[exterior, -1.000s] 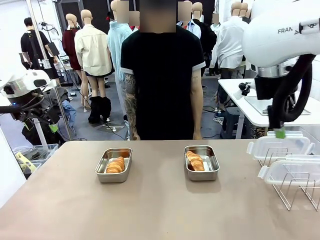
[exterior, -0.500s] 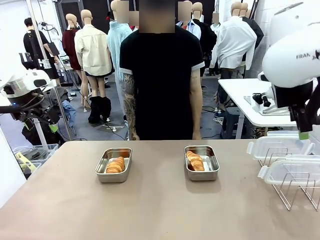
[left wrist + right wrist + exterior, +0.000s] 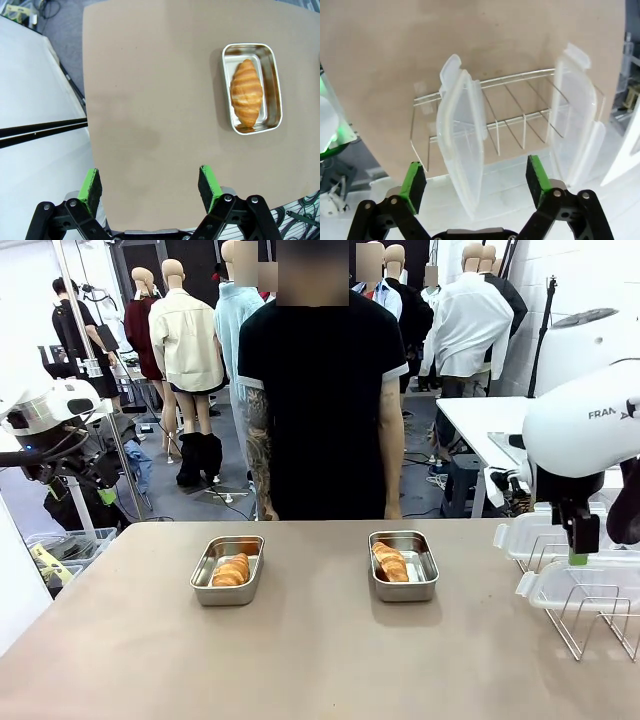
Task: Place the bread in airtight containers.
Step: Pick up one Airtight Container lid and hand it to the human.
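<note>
R tool (image 3: pixel 578 552) jaws apart, empty, hanging just above the lids at the surface's (image 3: pixel 320 670) right edge. R wrist view: R tool (image 3: pixel 476 181) sits astride the near lid (image 3: pixel 462 135), which stands on edge in the wire rack (image 3: pixel 515 125); 2nd lid (image 3: pixel 575 115) is a few slots on. L tool (image 3: pixel 150 184) also apart + empty, high over the left side, with a pan (image 3: pixel 274 75) w/ roll (image 3: pixel 246 92) well apart from it

My read: left roll (image 3: pixel 232 570) and right roll (image 3: pixel 389 561) are already in the left pan (image 3: pixel 225 596) and right pan (image 3: pixel 404 593), mid surface, so lidding is what's left

Risks:
- near lid looks thin, clear, bendy: a pinch may bow it or slip. It leans in its slot, so one pad could touch first and tip it toward the 2nd lid
- latch tabs or rim could hook a rack wire on lift. Rack looks light and sits by the edge, so it could drag or go over
- lid comes out vertical and needs turning flat. Skewed landing = one corner unlatched, not airtight
- pans are small + loose. An off-centre push while snapping could skid or tilt one, and L tool is nowhere near bracing
- can't tell if the rolls crest the rims. If so, crushed crust or no seat
- person (image 3: pixel 325 390) stands right behind the pans at the far edge, so the swing from rack to pan passes close
</note>
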`<state>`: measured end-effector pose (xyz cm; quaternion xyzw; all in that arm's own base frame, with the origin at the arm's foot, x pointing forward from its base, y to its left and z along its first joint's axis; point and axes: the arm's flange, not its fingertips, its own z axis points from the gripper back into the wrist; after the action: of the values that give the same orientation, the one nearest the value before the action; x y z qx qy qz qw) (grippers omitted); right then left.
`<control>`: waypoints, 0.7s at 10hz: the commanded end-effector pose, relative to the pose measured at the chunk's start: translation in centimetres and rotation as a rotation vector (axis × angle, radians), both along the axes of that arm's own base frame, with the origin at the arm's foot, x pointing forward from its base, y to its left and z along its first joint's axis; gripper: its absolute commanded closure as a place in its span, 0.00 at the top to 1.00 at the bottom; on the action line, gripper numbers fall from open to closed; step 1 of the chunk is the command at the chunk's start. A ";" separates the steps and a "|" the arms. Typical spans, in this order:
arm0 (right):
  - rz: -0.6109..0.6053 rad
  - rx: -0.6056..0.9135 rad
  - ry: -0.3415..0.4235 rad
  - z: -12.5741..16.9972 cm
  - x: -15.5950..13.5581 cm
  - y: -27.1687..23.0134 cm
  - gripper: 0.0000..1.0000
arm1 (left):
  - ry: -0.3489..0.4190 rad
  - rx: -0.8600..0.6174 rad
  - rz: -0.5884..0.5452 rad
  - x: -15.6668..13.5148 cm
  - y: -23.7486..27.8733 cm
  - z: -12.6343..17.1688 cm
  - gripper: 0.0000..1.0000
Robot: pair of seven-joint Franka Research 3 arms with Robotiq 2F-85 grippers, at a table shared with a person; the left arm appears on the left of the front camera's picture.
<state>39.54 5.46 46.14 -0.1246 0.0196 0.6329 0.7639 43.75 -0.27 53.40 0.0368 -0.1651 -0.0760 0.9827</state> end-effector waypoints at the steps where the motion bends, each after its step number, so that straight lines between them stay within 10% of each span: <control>1: 0.017 -0.002 0.015 -1.1 0.1 0.3 1.00 | -0.011 -0.005 0.002 0.0 0.1 0.1 1.00; 7: -0.022 -0.031 0.057 -4.2 0.6 -1.7 1.00 | -0.011 -0.005 0.002 0.0 0.1 0.1 1.00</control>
<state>40.40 4.38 42.51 -0.1082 0.0565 0.6268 0.7696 43.75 -0.27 53.40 0.0368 -0.1651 -0.0760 0.9827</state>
